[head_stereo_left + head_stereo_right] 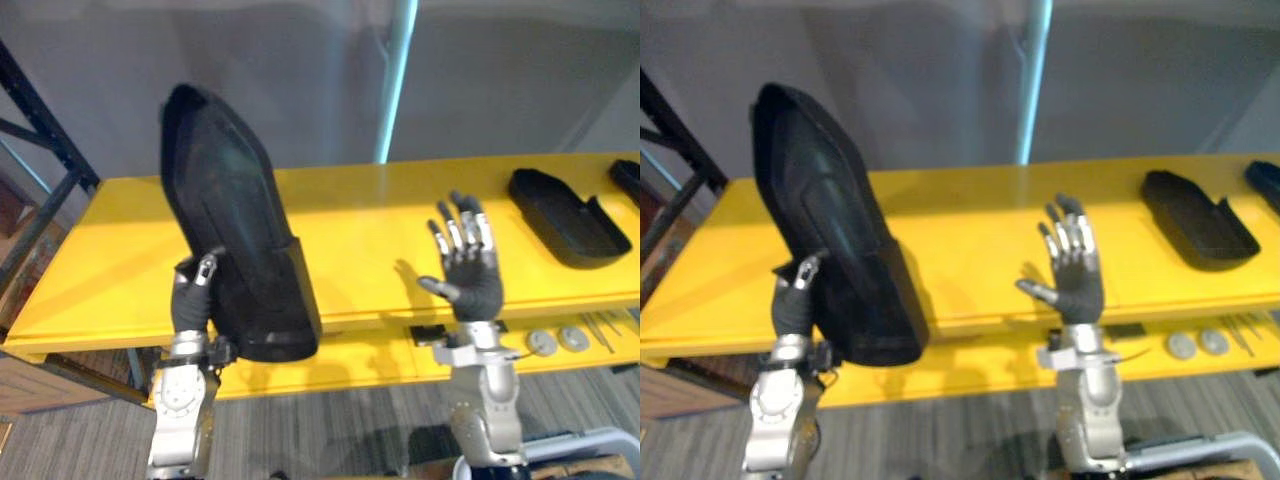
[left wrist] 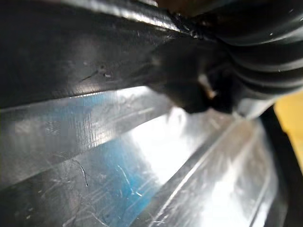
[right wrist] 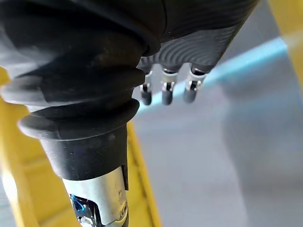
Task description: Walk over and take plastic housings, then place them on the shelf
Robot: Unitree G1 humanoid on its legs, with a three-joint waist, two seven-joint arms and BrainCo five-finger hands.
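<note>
At the yellow shelf's (image 1: 380,230) front edge, the left hand (image 1: 188,300) clutches an upright black housing (image 1: 235,220) while the right hand (image 1: 470,280) is spread wide, empty.

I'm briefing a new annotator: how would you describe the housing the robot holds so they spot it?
Find the long yellow shelf. Before its left half, the left hand grips a black plastic housing. It is held on end; two other housings lie on the shelf further right.
</note>
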